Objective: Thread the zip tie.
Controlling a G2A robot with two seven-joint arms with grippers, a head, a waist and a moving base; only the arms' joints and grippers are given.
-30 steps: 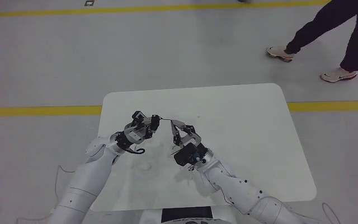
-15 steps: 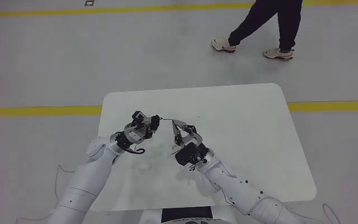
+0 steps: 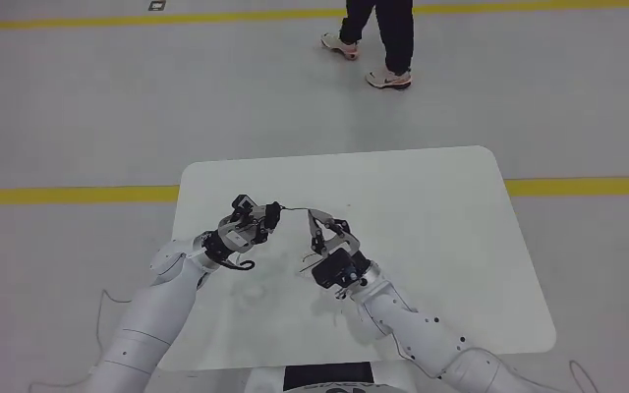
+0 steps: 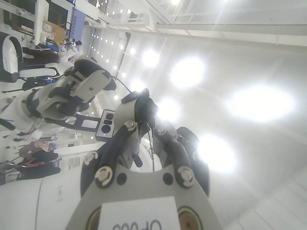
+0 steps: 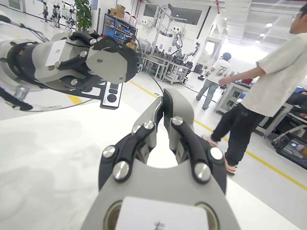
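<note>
Both closed on the zip tie [image 3: 297, 208], your left gripper [image 3: 272, 210] and right gripper [image 3: 316, 219] face tip-to-tip, strap spanning between.

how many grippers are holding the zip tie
2: the left gripper grips one end and the right gripper the other, with the zip tie strung between them over the table.

White table [image 3: 442, 246]; yellow floor line [image 3: 88, 195] passing beneath.

We angle both forearms inward, our left gripper [image 3: 268, 212] and right gripper [image 3: 315, 220] facing closely, each pinched tight.
</note>
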